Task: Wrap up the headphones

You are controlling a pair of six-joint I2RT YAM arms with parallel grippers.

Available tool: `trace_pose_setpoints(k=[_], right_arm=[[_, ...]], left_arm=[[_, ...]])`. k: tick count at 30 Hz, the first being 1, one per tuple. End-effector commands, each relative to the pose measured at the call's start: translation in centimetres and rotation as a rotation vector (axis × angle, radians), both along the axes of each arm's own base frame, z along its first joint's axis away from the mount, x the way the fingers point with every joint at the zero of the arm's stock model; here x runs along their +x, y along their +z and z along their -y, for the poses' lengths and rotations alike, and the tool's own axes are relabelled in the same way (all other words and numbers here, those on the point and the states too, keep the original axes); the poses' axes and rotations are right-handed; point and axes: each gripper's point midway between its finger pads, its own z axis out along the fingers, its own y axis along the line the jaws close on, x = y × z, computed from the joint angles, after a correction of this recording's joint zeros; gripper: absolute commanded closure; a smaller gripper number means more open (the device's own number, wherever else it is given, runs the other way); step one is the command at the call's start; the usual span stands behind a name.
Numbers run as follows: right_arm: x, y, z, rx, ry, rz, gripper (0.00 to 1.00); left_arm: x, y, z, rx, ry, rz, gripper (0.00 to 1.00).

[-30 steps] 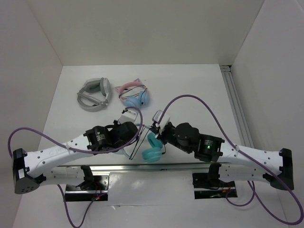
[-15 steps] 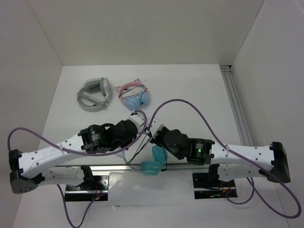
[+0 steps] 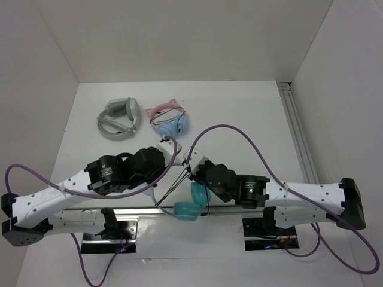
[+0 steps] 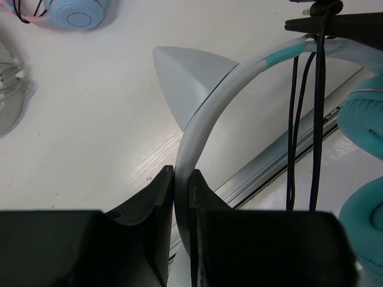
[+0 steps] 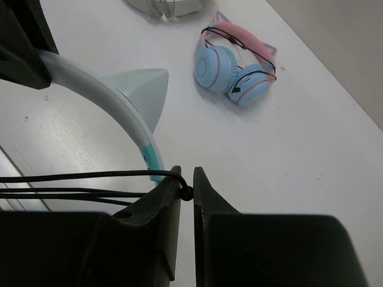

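Midway through the wrap, as we read it: both arms hold the headphones up over the near edge of the table, the teal ear cups hanging low between the two wrists.

The left gripper is clamped tight on the pale headband, just below one cat-ear point. The right gripper has its jaws nearly together, pinching the thin black cable right beside the band's teal end.

From the left wrist we count about three strands of cable crossing that end of the band side by side and running down past the cups. We take that as turns already laid, though we cannot tell whether each strand goes fully round the band or merely hangs in front of it. From above, a length of cable runs slack from the right gripper down toward the near edge, so we judge there is cable left to wind.

The plug end shows at the right gripper's fingertips, but we cannot say how much remains. Winding up the slack, securing the end and setting the headphones down all look undone.

The pink-banded pair and the grey-white pair lie close together at the far left of the table.
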Motion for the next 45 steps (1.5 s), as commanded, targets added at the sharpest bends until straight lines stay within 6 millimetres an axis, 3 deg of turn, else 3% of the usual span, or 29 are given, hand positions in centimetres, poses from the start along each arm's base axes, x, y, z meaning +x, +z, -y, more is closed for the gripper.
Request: trace_pose_setpoints(k=[1, 10, 14, 16, 21, 30, 38, 45], right_arm=[[1.6, 2.9, 2.0, 0.071, -0.136, 0.053, 0.98], [2.3, 2.3, 3.2, 0.037, -0.222, 0.065, 0.92], [2.6, 2.4, 3.7, 0.063, -0.26, 0.08, 0.79], [3.0, 2.3, 3.7, 0.065, -0.264, 0.075, 0.79], [4.9, 0.6, 3.6, 0.054, -0.275, 0.039, 0.67], [5.9, -0.3, 4.4, 0.046, -0.293, 0.01, 0.6], [7.5, -1.8, 4.7, 0.073, -0.31, -0.026, 0.5], [8.4, -3.0, 4.7, 0.058, -0.317, -0.053, 0.47]], left_arm=[[-1.2, 1.7, -0.3, -0.017, -0.07, -0.009, 1.0], [-0.4, 1.9, -1.4, 0.038, -0.006, 0.013, 1.0], [-0.1, 2.8, -1.1, 0.007, 0.008, 0.03, 1.0], [0.0, 3.0, -0.5, -0.001, -0.009, 0.031, 1.0], [0.2, 2.8, 0.6, 0.004, -0.04, 0.026, 1.0], [0.6, 2.7, 0.4, 0.014, -0.021, 0.044, 1.0], [1.8, 4.0, -0.8, 0.028, 0.082, 0.088, 1.0], [2.0, 4.3, 0.1, -0.024, 0.072, 0.072, 1.0]])
